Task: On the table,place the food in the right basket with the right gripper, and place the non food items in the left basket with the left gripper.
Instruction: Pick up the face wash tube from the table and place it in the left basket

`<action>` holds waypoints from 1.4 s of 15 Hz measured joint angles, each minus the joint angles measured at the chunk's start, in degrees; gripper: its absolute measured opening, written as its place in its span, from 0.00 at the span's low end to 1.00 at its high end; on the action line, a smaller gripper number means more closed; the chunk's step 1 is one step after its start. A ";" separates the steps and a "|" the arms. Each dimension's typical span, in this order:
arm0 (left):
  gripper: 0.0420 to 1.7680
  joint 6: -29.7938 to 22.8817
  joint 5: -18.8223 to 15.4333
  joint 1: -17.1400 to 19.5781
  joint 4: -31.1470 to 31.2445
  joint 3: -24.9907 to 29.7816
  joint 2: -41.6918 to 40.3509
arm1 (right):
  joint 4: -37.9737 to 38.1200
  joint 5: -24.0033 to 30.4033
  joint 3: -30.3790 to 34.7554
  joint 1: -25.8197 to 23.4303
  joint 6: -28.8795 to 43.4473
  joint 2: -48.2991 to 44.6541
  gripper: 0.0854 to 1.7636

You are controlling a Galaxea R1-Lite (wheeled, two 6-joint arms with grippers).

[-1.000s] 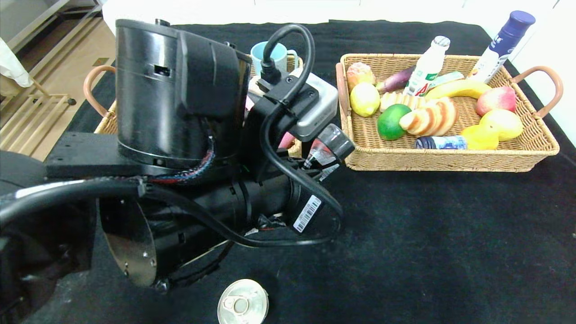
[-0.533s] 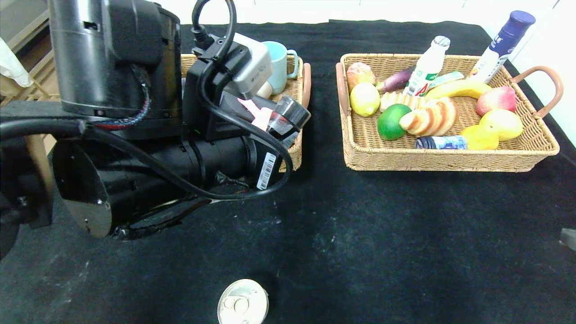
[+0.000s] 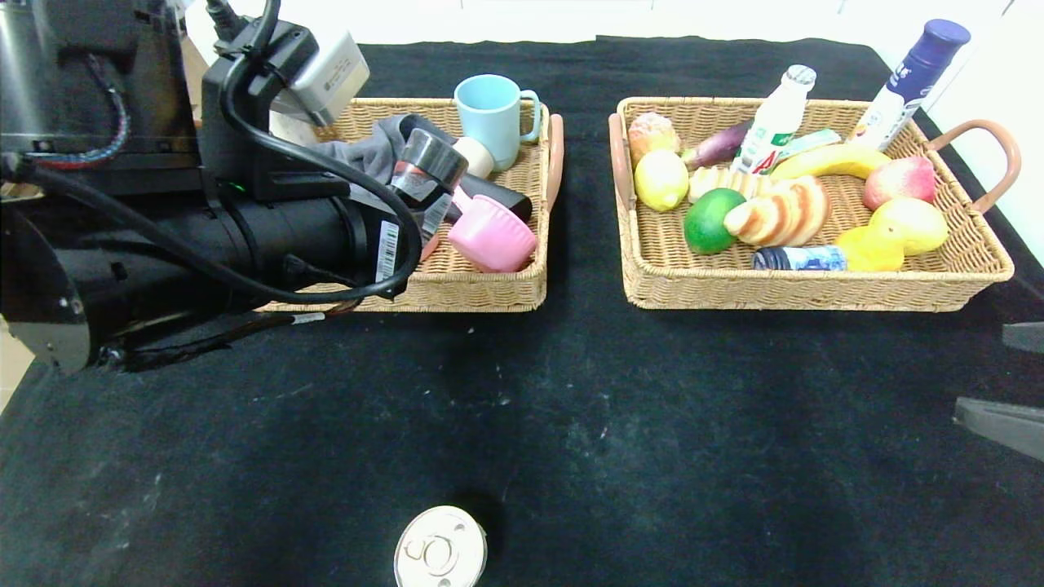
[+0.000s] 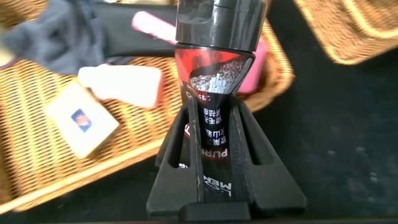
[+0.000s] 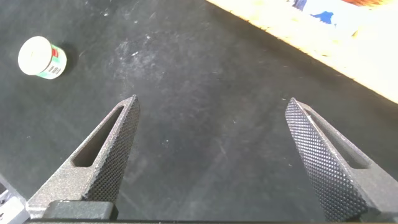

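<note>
Trouble could have come from the crowded left basket point(image 3: 489, 293): the left claw point(image 4: 214, 155) squeezed a red tube point(image 4: 214, 112) above it, and letting go badly might have bounced the tube out. Right claw point(image 5: 211, 155) gaped apart over bare table.

Can point(image 3: 440, 556) near front table edge; left basket point(image 3: 489, 295) and right basket point(image 3: 816, 295) behind.

Black arm point(image 3: 204, 236), looping black cable point(image 3: 269, 155)
</note>
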 joint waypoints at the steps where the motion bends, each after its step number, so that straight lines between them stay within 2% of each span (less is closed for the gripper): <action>1: 0.18 0.04 -1.43 1.29 -0.05 0.39 -0.57 | -0.39 -0.06 0.61 0.74 0.02 0.46 0.97; 3: 0.18 0.15 -6.67 3.17 -0.06 1.49 -1.79 | -0.48 -0.09 1.18 1.40 0.04 1.23 0.97; 4: 0.18 0.11 -7.80 4.24 -0.09 1.99 -2.43 | -0.50 -0.11 1.38 1.71 0.02 1.54 0.97; 9: 0.18 0.12 -8.42 9.40 -0.06 1.33 -2.73 | -0.59 -4.56 2.82 5.85 -0.05 2.23 0.97; 12: 0.18 0.11 -8.68 12.57 0.09 -0.52 -0.82 | -0.63 -5.16 3.47 7.61 -0.02 2.34 0.97; 18: 0.18 0.09 -8.63 14.96 1.00 -8.12 5.41 | -0.63 -5.19 4.00 8.72 0.00 2.30 0.97; 21: 0.18 0.15 -8.46 15.02 4.49 -11.90 7.86 | -0.63 -5.19 4.02 8.77 0.00 2.28 0.97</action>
